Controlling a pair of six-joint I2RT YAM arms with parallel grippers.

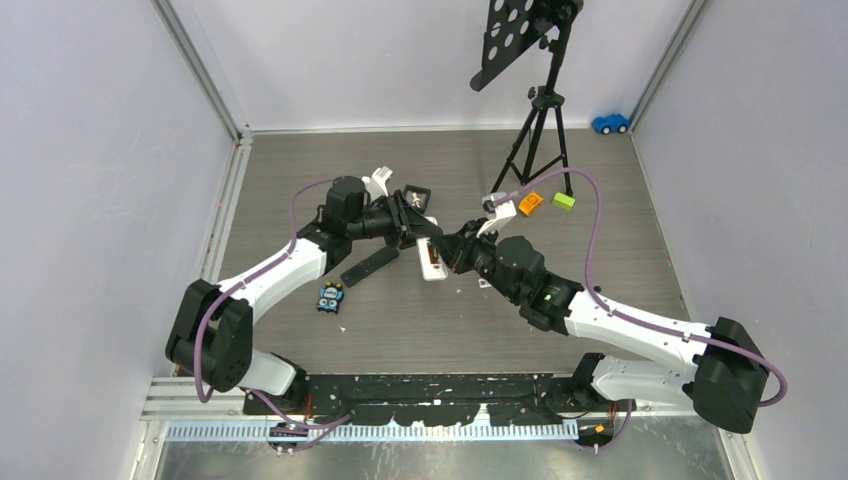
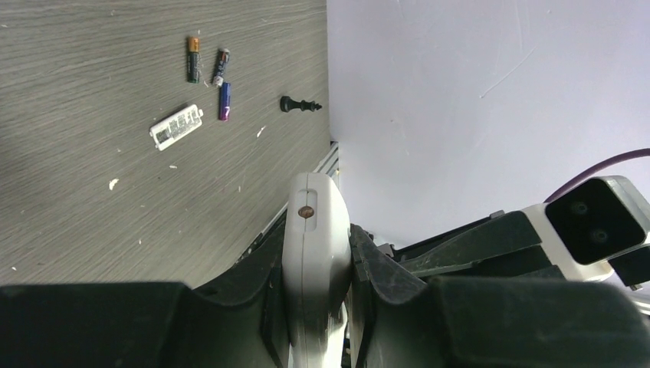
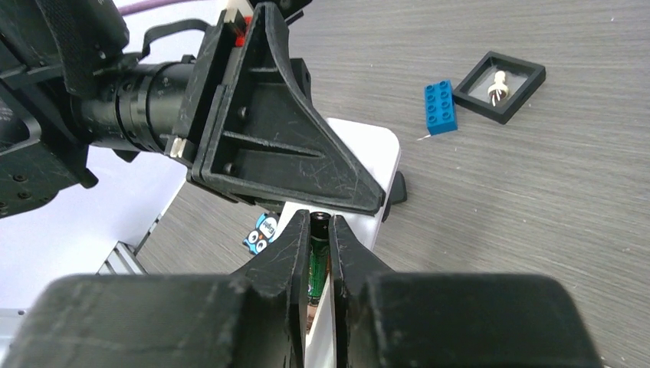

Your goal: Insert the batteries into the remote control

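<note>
My left gripper (image 1: 418, 228) is shut on the white remote (image 1: 433, 265) and holds it by its sides, as the left wrist view shows (image 2: 310, 207). My right gripper (image 3: 320, 222) is shut on a green battery (image 3: 319, 261), held lengthwise right over the remote's open end (image 3: 360, 146); it meets the left gripper at mid table (image 1: 450, 250). Three more batteries lie on the table in the left wrist view: an orange-tipped dark one (image 2: 193, 59), a dark one (image 2: 221, 61) and a purple-blue one (image 2: 224, 101). A white battery cover (image 2: 176, 126) lies beside them.
A black chess piece (image 2: 299, 106) lies near the wall. A black flat bar (image 1: 368, 265) and a blue owl sticker (image 1: 331, 297) lie left of the remote. A black frame (image 3: 499, 86), a blue brick (image 3: 440, 107), orange and green bricks (image 1: 530, 203) and a tripod (image 1: 540, 130) stand behind.
</note>
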